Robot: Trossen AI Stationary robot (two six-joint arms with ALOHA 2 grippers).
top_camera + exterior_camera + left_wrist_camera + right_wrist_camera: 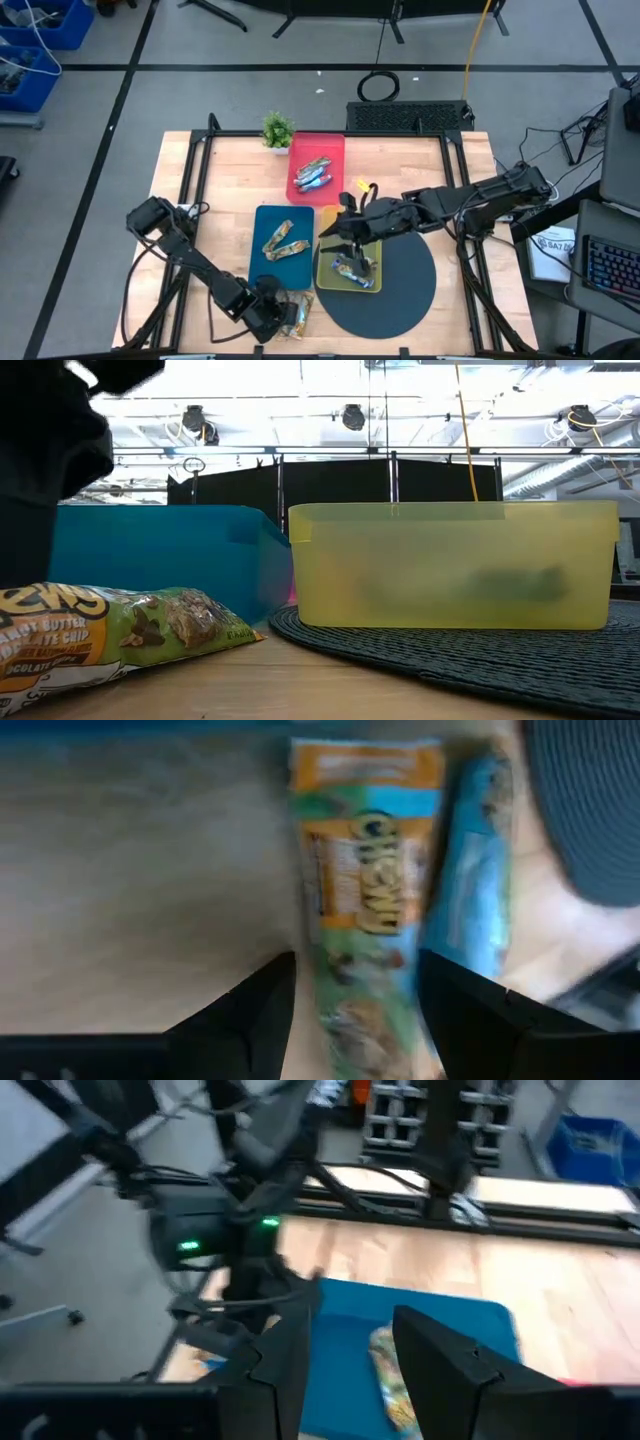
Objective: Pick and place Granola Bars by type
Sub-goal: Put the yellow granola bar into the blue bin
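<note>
Two granola bars lie flat on the wood near the table's near edge: an orange-and-green wrapped bar (365,900) (110,630) and a blue one (470,890) beside it. My left gripper (360,1010) (272,312) is open, with one finger on each side of the orange-and-green bar; whether they touch it does not show. My right gripper (355,1350) (338,232) is open and empty, held above the border of the blue tray (262,262) and the yellow tray (322,278). Tan bars (283,243) lie in the blue tray, blue bars (313,176) in the red tray (335,148), and other bars (352,268) in the yellow tray.
The yellow tray sits on a round dark mat (400,290) right of the loose bars. A small green potted plant (277,130) stands at the far edge beside the red tray. Bare wood lies left of the blue tray and right of the red tray.
</note>
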